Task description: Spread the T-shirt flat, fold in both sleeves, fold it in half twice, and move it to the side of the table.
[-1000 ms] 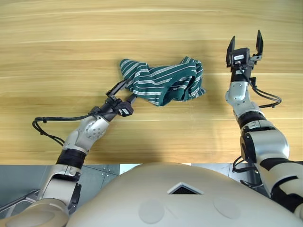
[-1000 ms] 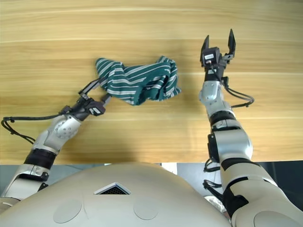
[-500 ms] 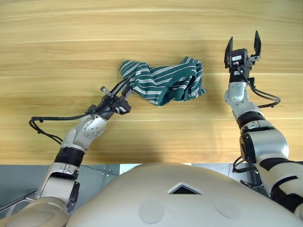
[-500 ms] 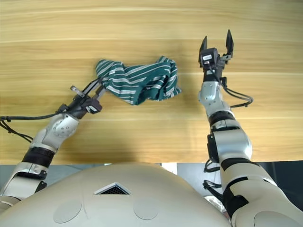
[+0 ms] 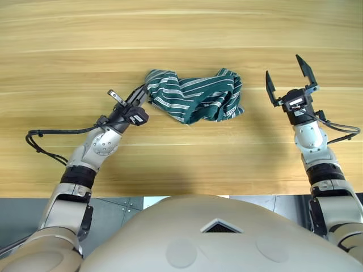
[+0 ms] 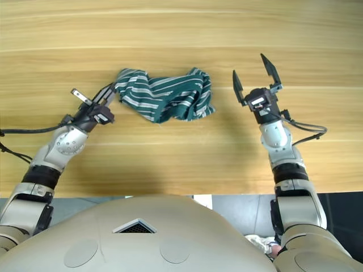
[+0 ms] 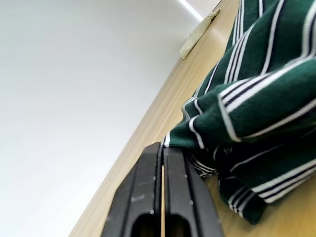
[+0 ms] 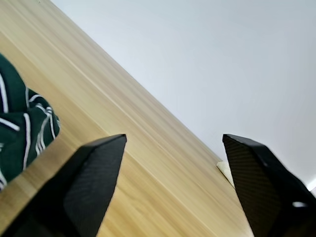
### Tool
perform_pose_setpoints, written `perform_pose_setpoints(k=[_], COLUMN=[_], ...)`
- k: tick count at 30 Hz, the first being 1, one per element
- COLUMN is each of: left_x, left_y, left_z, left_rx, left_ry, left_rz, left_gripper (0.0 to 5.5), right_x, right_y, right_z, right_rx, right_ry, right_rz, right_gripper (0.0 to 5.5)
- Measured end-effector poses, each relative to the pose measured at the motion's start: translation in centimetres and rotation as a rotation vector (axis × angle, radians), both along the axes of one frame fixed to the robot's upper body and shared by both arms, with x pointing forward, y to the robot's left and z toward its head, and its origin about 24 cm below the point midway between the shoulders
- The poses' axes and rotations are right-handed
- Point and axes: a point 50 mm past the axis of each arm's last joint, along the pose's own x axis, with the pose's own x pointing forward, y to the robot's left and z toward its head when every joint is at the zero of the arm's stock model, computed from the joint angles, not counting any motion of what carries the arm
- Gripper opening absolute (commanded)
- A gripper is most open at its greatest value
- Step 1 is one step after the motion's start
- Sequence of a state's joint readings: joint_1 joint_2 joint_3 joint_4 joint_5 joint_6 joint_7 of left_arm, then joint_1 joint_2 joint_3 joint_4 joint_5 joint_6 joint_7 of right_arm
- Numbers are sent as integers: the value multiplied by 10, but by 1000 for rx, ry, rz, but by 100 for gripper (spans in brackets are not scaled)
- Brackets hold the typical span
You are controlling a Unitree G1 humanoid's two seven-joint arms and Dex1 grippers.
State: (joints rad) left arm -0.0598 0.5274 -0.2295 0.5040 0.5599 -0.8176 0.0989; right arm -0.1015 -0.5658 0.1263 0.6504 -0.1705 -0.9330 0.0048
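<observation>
The T-shirt [image 5: 193, 97] is dark green with white stripes and lies crumpled in a heap on the wooden table [image 5: 181, 34]. My left gripper [image 5: 140, 92] is at the heap's left end, shut on a fold of the cloth there. In the left wrist view the closed fingers [image 7: 148, 173] meet the striped T-shirt [image 7: 256, 123] at their tips. My right gripper [image 5: 282, 66] hangs open a short way to the right of the heap, apart from it and holding nothing. The right wrist view shows its spread fingers [image 8: 94, 168] with the T-shirt's edge [image 8: 19, 133] off to one side.
Bare wood surrounds the heap on all sides. The table's near edge [image 5: 187, 195] runs beneath my arms. A small pale object [image 7: 198, 33] lies at the table's far edge by the white wall.
My left gripper has moved left and away from me. My right arm has drawn back toward me and to the right, still open.
</observation>
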Motion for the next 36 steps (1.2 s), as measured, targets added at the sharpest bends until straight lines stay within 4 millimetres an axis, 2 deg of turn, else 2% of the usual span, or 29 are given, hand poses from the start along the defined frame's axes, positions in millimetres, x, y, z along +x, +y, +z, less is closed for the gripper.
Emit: perform_pose_setpoints(k=[2,5,9,12,15,18,20,25,27,30,36], left_x=[1,8,13,13,14,17,21,30,30,31,31], left_y=[7,25,28,26,22,19,15,-5,-4,10,11], left_z=[2,16,26,35,37,44,52,80,88,101,105], left_rx=[-20,-104,-211,-359,-410,-478,-567,-669,-694,-744,-730], left_ry=[-12,-83,-134,-176,-186,-206,-230,-290,-319,-368,-370], left_rz=[40,149,180,191,173,156,142,-16,-27,7,-12], left_gripper=[2,2,2,2,2,2,2,2,2,2,2], right_x=[-11,-37,-58,-64,-65,-66,-59,-40,-37,-34,-26], right_y=[5,14,39,50,61,87,98,114,120,125,133], right_z=[-10,-31,-29,-25,-25,-23,-23,-33,-36,-40,-41], right_rx=[-33,-75,-85,-87,-78,-33,-22,-55,-42,-32,-22], right_ry=[77,219,259,272,282,263,252,248,243,232,210], right_rz=[60,148,316,386,432,519,537,503,487,471,464], right_gripper=[358,358,358,358,358,358,358,358,358,358,358])
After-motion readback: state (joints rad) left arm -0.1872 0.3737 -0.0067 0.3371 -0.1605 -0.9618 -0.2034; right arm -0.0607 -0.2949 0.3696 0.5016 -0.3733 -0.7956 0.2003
